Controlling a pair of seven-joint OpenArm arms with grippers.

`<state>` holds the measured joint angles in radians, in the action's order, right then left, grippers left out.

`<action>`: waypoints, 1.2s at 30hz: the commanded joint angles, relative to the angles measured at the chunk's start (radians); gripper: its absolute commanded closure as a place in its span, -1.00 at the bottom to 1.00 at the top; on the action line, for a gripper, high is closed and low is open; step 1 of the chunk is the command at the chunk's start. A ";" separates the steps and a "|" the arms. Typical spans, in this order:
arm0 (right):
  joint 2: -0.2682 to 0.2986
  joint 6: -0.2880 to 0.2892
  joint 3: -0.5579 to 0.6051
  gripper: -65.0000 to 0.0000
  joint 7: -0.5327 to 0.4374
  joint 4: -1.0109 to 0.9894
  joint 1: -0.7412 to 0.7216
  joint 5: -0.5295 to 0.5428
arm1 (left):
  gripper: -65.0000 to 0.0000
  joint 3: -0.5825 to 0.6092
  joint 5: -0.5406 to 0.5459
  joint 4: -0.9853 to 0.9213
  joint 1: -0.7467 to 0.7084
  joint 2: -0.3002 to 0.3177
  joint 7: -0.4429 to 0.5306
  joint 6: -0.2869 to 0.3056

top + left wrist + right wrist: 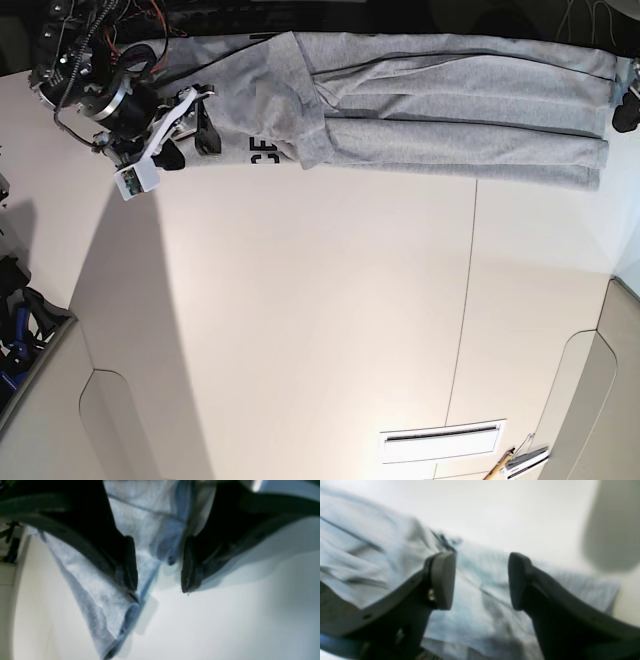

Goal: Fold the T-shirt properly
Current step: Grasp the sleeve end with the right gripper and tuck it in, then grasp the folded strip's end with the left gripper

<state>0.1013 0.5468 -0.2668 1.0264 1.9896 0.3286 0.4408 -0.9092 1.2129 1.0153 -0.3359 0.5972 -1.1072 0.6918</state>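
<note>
- t-shirt point(420, 100) is lying stretched out in a long band along the far edge of the table point(320, 320) in the base view, already folded lengthwise by the look of it, some black lettering showing near the robot's right end.
- right gripper point(481, 580) is sitting spread over the cloth at that end, nothing between the fingers; it's poised over a creased edge.
- left gripper point(158, 570) is also spread, hanging over a folded hem with cloth behind and between the fingers but nothing pinched.
- judging the step in hand: getting a grip on each end for the next fold. best to bite through all layers at the corners, both sides level, and lift evenly so the band isn't skewing.
- risk i'm guessing: catching only the top layer and peeling the fold open.
- both wrist views are blurring, so layer count is hard to call.
- in the base view the left arm is cut off at the frame edge, only a dark bit showing.
- top of the shirt is running along the dark background, edge mostly visible.
</note>
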 commanded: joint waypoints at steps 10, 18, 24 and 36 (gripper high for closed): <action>0.020 0.000 -0.004 -0.03 -0.047 -0.149 -0.006 0.016 | -0.13 0.063 0.063 0.014 0.006 0.010 0.012 0.006; 0.020 0.000 -0.004 -0.03 -0.047 -0.149 -0.007 0.038 | -0.19 0.171 0.115 0.014 0.006 0.010 0.011 0.006; 0.020 0.000 -0.003 -0.03 -0.047 -0.149 -0.007 0.039 | -0.19 0.171 0.130 0.014 0.006 0.006 0.003 0.006; 0.020 0.000 -0.003 -0.03 -0.047 -0.149 -0.007 0.039 | -0.16 0.171 0.091 0.014 0.006 -0.068 0.005 0.006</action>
<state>0.1162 0.5426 -0.2680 0.9958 1.8259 0.3267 0.4595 -0.7406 1.3537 1.0275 -0.3210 0.5213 -1.0649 0.7132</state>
